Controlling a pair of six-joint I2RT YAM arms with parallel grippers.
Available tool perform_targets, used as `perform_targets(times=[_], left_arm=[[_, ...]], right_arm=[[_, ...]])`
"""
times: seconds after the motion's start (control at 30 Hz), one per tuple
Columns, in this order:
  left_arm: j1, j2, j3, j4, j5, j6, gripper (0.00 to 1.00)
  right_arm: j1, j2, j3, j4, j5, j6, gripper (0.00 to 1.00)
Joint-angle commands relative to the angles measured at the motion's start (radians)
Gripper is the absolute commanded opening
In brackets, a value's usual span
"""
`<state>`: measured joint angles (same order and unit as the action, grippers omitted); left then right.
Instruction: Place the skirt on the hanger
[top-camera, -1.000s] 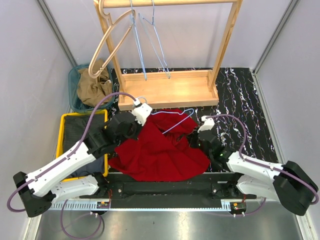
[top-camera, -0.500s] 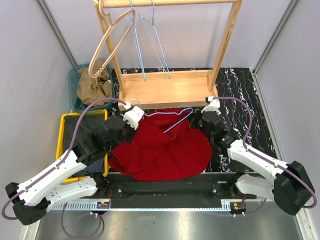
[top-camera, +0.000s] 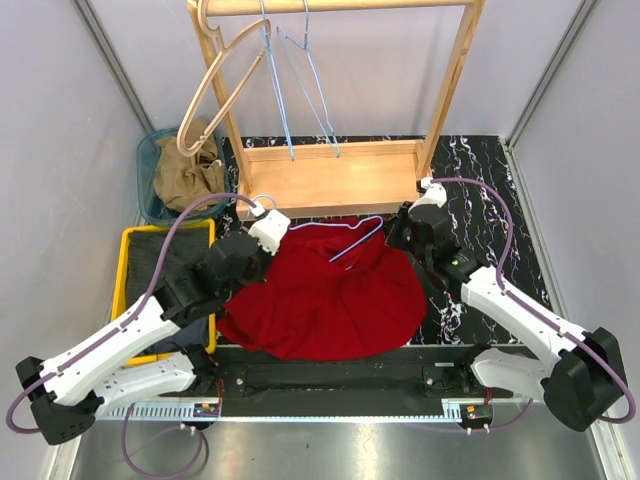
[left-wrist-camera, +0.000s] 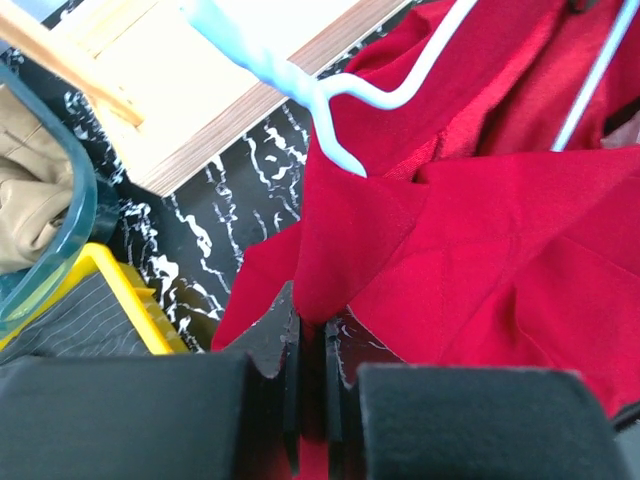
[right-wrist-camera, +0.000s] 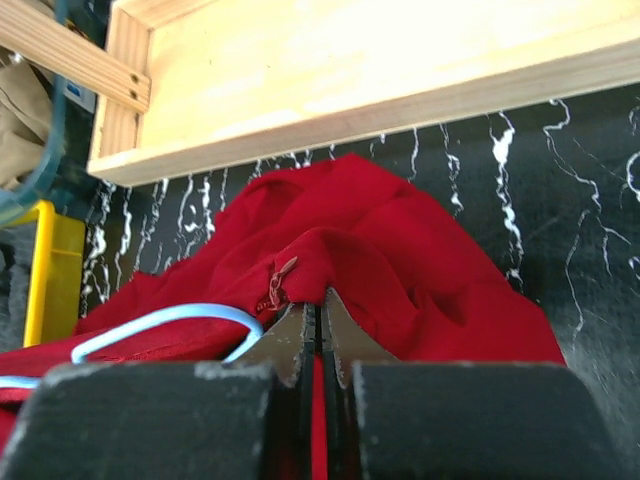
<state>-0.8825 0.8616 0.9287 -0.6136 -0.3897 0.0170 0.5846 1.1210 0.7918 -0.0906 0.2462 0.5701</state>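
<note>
Arms angled inward, left end effector (left-wrist-camera: 312, 345), right end effector (right-wrist-camera: 318, 325) pinching skirt (top-camera: 320, 300)

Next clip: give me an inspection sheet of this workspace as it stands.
Surface: black white-veined table.
Job's things: red skirt, crumpled; light blue hanger lying on its far edge.
Clutter: teal basket holding tan cloth; yellow bin holding dark cloth.
Grippers: left gripper and right gripper each shut on skirt fabric.
Cables: purple cable looping above each arm.
Surroundings: wooden rack with wooden hanger and wire hangers; grey walls.
</note>
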Motion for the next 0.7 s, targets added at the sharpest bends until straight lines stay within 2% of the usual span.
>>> perform_targets(times=[0.0, 0.33, 0.5, 0.67], left_arm=[[-0.006, 0.045, 0.044, -0.038, -0.193, -0.012, 0.00], [-0.114, 0.217, 0.131, -0.048, -0.504, -0.014, 0.00], [-0.133, 0.264, 0.176, -0.044, -0.554, -0.052, 0.00], [-0.168, 0.307, 0.197, -0.035, -0.546, -0.040, 0.00]], right_arm=[[-0.025, -0.047, 0.090, -0.061, 0.042, -0.032, 0.00], [-0.025, -0.027, 0.319, -0.299, 0.103, -0.145, 0.00], [-0.025, 0.016, 0.359, -0.382, 0.148, -0.188, 0.00], [-0.025, 0.014, 0.388, -0.385, 0.162, -0.202, 0.00]])
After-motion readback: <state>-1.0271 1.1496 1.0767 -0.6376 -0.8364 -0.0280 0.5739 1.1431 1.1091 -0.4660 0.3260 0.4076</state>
